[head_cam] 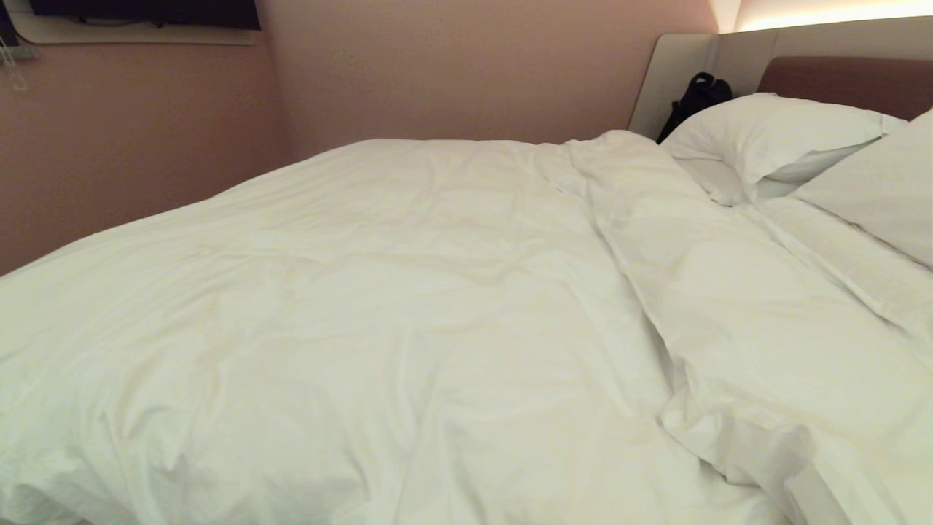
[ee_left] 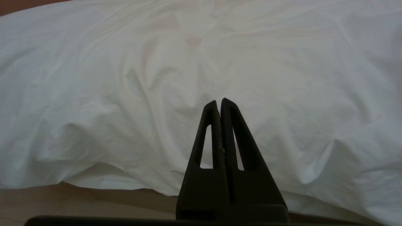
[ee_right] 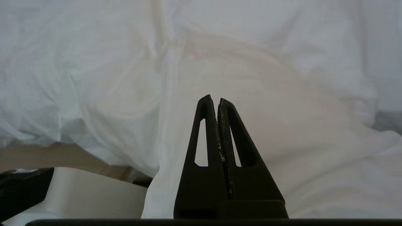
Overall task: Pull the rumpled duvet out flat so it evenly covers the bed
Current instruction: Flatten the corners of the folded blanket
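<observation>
1. Both grippers were clenched on nothing: the left gripper pointed at the duvet where its edge hung over the near side of the bed, apparently parked there.
2. The right gripper faced a long fold, likely lined up for a pull.
3. That duvet covered most of the mattress, yet a raised ridge ran toward the pillows, so flattening looked unfinished.

white duvet, white pillows, brown headboard
</observation>
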Controlling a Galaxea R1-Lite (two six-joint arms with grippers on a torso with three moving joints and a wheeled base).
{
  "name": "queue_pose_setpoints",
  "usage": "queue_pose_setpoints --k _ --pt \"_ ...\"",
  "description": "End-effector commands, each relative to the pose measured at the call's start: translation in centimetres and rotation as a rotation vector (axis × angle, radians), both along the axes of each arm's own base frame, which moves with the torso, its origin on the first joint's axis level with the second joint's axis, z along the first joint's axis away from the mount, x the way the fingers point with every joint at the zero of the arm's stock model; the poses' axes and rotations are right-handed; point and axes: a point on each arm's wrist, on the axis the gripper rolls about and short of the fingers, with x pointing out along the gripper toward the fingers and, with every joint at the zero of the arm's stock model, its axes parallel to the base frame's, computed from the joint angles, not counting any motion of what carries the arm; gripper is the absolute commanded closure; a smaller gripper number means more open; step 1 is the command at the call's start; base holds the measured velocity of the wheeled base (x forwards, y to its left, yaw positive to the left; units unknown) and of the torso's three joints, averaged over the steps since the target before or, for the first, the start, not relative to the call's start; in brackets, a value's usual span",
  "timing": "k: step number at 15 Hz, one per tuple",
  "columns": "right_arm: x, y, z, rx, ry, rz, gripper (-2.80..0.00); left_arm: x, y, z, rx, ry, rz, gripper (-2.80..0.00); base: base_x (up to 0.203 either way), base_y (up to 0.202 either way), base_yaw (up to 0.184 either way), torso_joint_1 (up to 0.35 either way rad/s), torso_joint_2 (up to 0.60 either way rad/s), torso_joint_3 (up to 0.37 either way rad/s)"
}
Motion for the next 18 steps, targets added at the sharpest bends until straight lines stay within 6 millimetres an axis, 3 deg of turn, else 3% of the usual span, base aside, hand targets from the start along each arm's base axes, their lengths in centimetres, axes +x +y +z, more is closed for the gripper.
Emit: queue_pose_setpoints --k 1,3,11,15,18 --pt "-2.1 -0.3 -0.6 -0.017 -0.091 -0.131 0.00 0.0 0.0 0.0 0.000 -0.001 0.001 0.00 0.000 0.000 0.000 0.000 0.00 0.000" --pt "-3.5 -0.2 -1.5 -0.018 -0.142 -0.116 0.00 0.0 0.0 0.0 0.000 -0.001 0.001 0.00 0.000 0.000 0.000 0.000 0.00 0.000" --pt "-5.3 -0.8 -5.6 0.007 -0.190 0.062 0.00 0.0 0.0 0.0 0.000 -0.001 0.001 0.00 0.000 0.000 0.000 0.000 0.00 0.000" --pt "-6.2 -0.9 -7.9 -0.062 -0.318 0.061 0.00 0.0 0.0 0.0 0.000 -0.001 0.001 0.00 0.000 0.000 0.000 0.000 0.00 0.000" --pt "-6.3 -1.1 -7.9 -0.108 -0.410 -0.035 0.00 0.0 0.0 0.0 0.000 -0.001 0.003 0.00 0.000 0.000 0.000 0.000 0.00 0.000"
